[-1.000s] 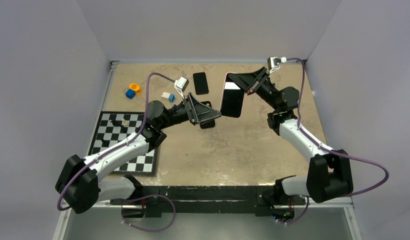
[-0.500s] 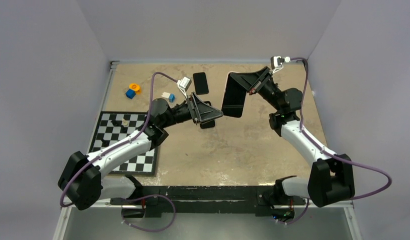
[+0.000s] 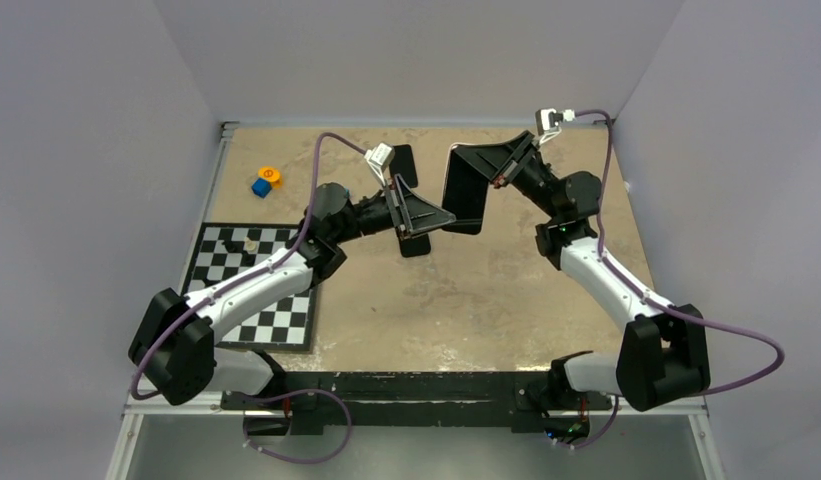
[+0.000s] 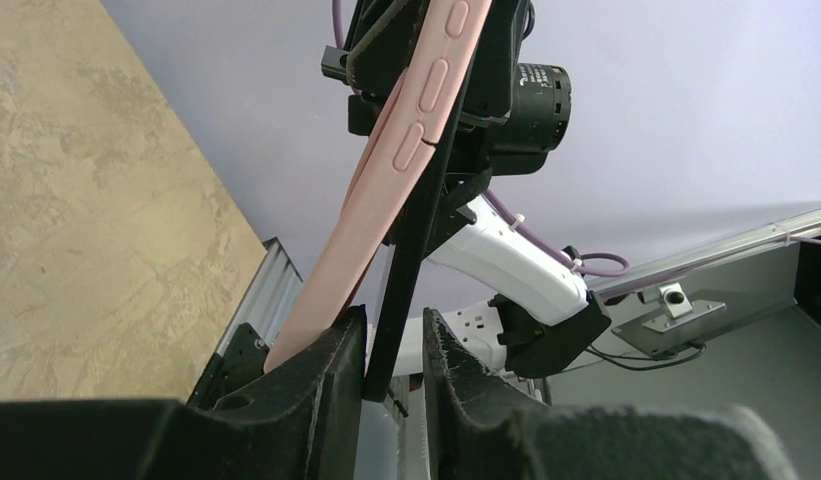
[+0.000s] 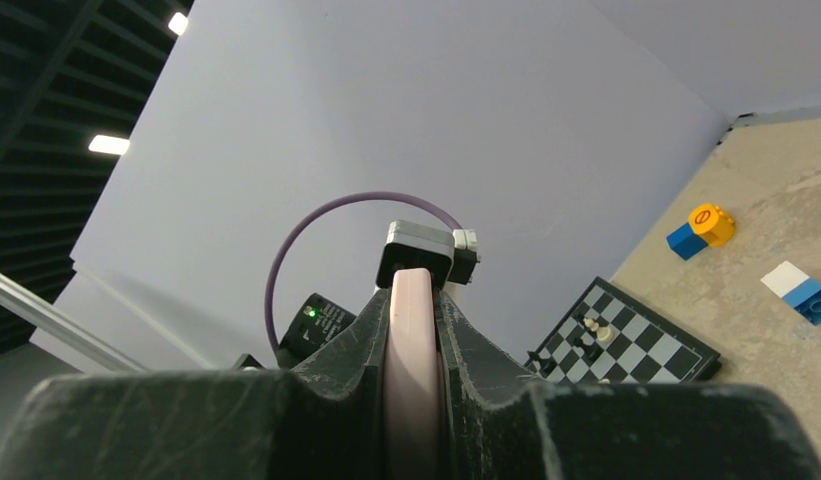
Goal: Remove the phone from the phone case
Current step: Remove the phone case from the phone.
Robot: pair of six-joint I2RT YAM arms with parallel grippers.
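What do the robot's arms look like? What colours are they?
The left arm and right arm have white shells and chunky black joints. The left gripper and right gripper are black wedges with textured fingers. A purple cable loops along each arm to a small grey wrist camera.

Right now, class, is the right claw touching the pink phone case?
Touching. The right wrist view shows the pink phone case pinched between both fingers of the right claw, no gap on either side.
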